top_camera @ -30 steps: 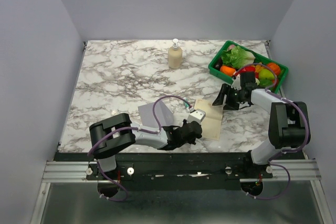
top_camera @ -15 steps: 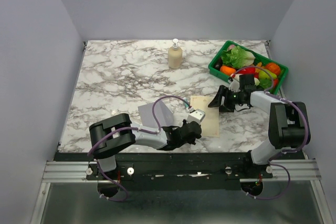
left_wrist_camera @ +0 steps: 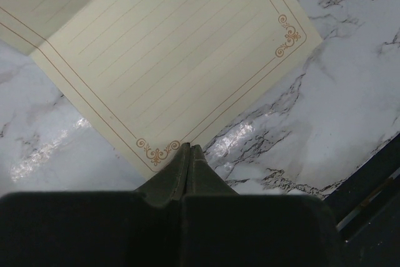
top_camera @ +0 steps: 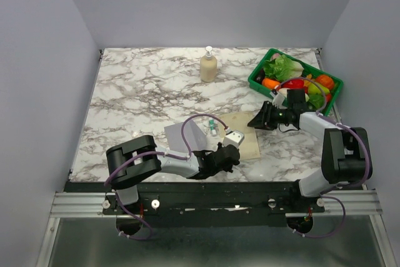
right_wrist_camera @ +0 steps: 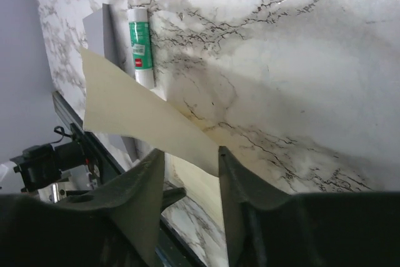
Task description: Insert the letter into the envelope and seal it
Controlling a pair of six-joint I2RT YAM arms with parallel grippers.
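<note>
Left arm (top_camera: 175, 164) hid part of one envelope (top_camera: 177, 134); one letter (left_wrist_camera: 169, 60), one glue stick (right_wrist_camera: 140, 45). Left gripper (left_wrist_camera: 189, 149) pressed together, right gripper (right_wrist_camera: 190, 154) apart round letter's corner.

From the right wrist we see the right gripper (right_wrist_camera: 189, 153) with its fingers (right_wrist_camera: 134, 204) standing apart, and one corner of the letter (right_wrist_camera: 137, 117) pokes into the gap between them. We can't tell if either finger touches it. The sheet throws a shadow on the marble table (right_wrist_camera: 300, 73). A green-and-white tube (right_wrist_camera: 140, 42) lies right by the letter's far edge, with the grey envelope (right_wrist_camera: 99, 32) just beside it.
</note>
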